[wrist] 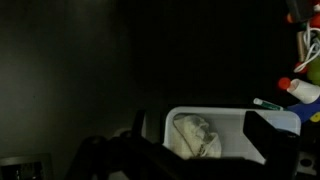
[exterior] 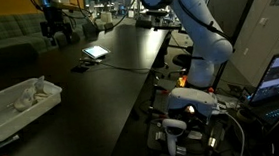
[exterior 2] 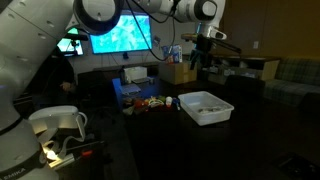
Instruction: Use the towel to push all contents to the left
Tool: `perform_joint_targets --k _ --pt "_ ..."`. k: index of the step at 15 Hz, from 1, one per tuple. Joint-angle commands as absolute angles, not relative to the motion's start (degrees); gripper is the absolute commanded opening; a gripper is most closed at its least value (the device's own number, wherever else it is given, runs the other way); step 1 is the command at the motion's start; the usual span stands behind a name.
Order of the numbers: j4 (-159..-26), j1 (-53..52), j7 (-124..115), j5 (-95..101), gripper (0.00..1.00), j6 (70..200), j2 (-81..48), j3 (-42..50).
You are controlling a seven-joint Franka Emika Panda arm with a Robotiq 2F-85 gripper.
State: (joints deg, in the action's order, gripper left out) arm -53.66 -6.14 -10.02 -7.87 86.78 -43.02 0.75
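A crumpled white towel [wrist: 197, 135] lies inside a white plastic bin [wrist: 232, 111] on the dark table. The towel [exterior: 25, 94] and the bin [exterior: 5, 123] show in both exterior views, with the bin [exterior 2: 210, 119] near the table's edge. My gripper [exterior: 57, 31] hangs well above the far part of the table, apart from the bin. It also shows in an exterior view [exterior 2: 203, 55]. In the wrist view its two dark fingers [wrist: 190, 150] stand wide apart with nothing between them, and the bin sits below them.
A lit tablet [exterior: 95, 52] lies on the table beyond the bin. Bottles and small items [wrist: 303, 85] cluster beside the bin and also show in an exterior view [exterior 2: 150, 103]. A bright monitor [exterior 2: 122, 30] stands behind. The table edge drops towards the robot base [exterior: 187, 109].
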Motion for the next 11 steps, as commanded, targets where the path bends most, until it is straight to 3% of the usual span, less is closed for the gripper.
perform_joint_targets --k 1,8,9,11 --pt "-67.47 -5.71 -11.50 -10.03 1.00 91.25 -34.97 0.82" --pt "-85.96 -3.40 -10.69 -7.45 1.00 98.95 -25.80 1.51" --pt "-77.27 -3.67 -11.28 -7.53 1.00 94.75 -31.50 0.75" --pt "-81.49 -2.88 -11.12 -7.57 1.00 96.61 -29.37 0.98"
